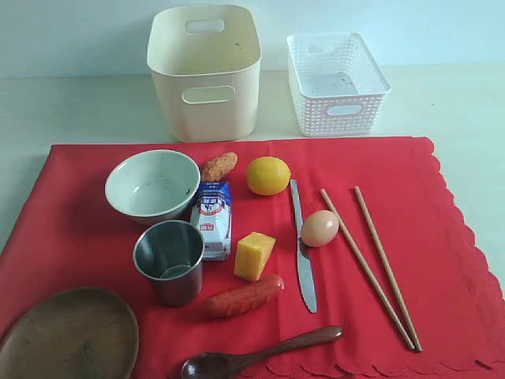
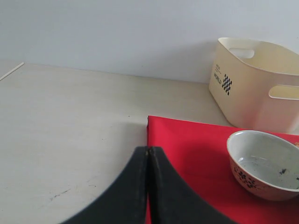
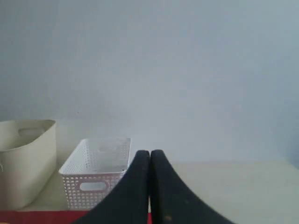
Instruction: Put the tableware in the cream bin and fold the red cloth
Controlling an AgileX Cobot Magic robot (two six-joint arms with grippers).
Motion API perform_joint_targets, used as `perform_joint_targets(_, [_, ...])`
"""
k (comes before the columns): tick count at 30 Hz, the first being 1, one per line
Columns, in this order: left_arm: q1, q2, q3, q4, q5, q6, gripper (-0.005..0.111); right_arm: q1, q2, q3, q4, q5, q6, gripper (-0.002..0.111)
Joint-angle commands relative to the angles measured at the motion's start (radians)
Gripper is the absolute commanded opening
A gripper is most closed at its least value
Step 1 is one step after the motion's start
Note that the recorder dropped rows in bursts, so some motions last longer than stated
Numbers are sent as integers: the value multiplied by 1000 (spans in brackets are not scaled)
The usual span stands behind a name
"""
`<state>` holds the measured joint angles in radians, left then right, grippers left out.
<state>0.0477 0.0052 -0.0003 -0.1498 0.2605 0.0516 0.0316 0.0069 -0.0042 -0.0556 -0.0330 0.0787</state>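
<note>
Jaws pressed together on both arms, nothing held. Left gripper sits at the left edge of the red cloth; right gripper faces the back wall.

All tableware is on the flat-spread cloth:
- Nearest: brown oval wooden plate at the left corner, dark wooden spoon beside it.
- Next: steel cup upright, sausage, cheese block, steel table knife, egg against the knife, two wooden chopsticks side by side on the right.
- Milk carton sits between cup and cheese; its print is too small to read.
- Further back: pale bowl, breaded fried piece, lemon.

Off the cloth, farthest: cream bin, upright. Left wrist view shows "WORLD" printed on its side by a black checker patch. White lattice basket is just right of it.
</note>
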Motion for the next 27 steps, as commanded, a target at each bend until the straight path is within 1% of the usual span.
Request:
perform_joint_targets(1, [2,-5,0,6,-6,0,3,-5,-7,4,33,-46,117,0])
perform_joint_targets(3, [2,-5,0,6,-6,0,3,-5,-7,4,41,-46,192,0])
perform_joint_targets(8, [2,-5,0,6,-6,0,3,-5,-7,4,106,-109,222,0])
perform_joint_targets(12, [2,-5,0,6,-6,0,3,-5,-7,4,265,-134,351,0])
perform_joint_targets(17, [2,-5,0,6,-6,0,3,-5,-7,4,265,-134,362,0])
perform_joint_targets(19, [2,-5,0,6,-6,0,3,-5,-7,4,265,-62,368,0])
perform_joint_targets(20, [2,-5,0,6,-6,0,3,-5,-7,-19,263,23,358,0])
perform_joint_targets(22, [2,-5,0,6,-6,0,3,-5,29,-64,259,95,295,0])
perform_joint_targets(27, [2,-5,0,6,-6,0,3,-5,164,-111,259,141,282,0])
